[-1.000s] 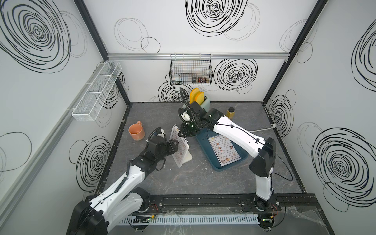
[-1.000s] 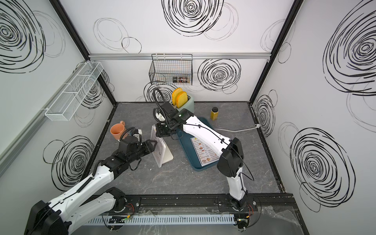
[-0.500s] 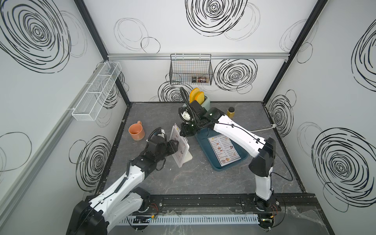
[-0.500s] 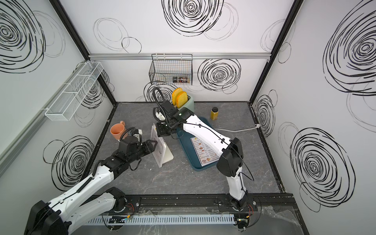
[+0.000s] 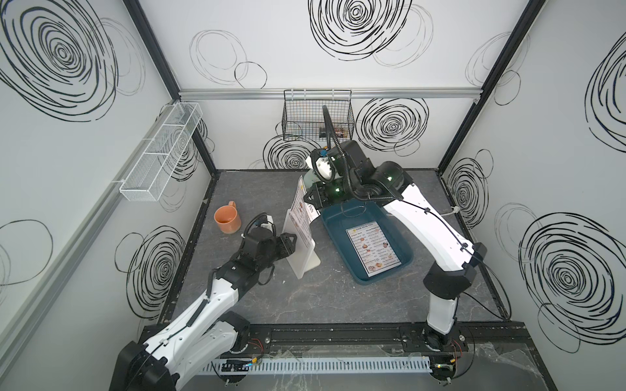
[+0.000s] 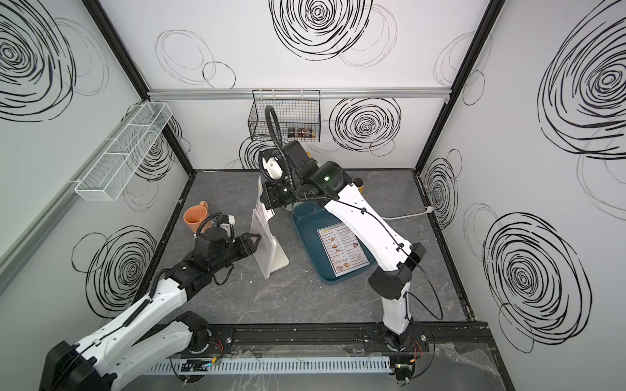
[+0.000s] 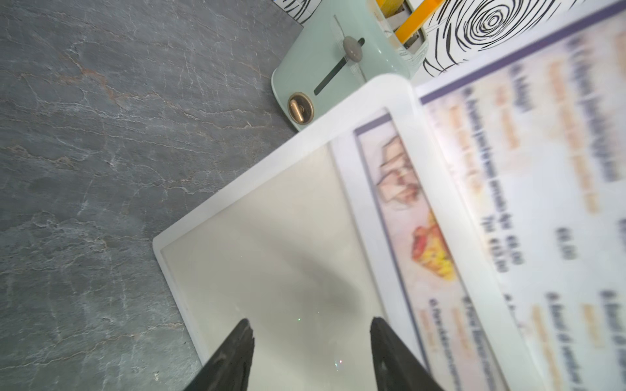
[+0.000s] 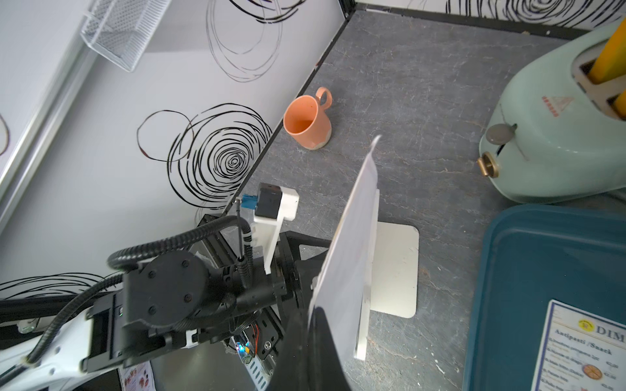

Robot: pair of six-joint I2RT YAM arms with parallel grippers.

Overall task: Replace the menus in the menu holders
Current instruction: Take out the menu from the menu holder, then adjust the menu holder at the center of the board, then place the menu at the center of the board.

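Menu part-seated in holder, centre frame; both arms engaged.
Right gripper (image 5: 309, 199) jaws are clenched on the menu (image 5: 299, 211) near its top, pulling it up out of the holder (image 5: 299, 260) sleeve. Left gripper (image 5: 289, 242) jaws stand spread, gripping nothing, tips at the holder's front, likely bracing against tipping. Second menu (image 5: 372, 248) lies in the bin (image 5: 338, 220), right of centre.

On the grey counter (image 5: 338, 304), an orange mug (image 5: 227, 220) stands near the left wall, a mint toaster (image 8: 548, 142) sits just behind a dark teal bin (image 5: 335, 230), and a black wire basket (image 5: 305, 118) hangs on the back wall.
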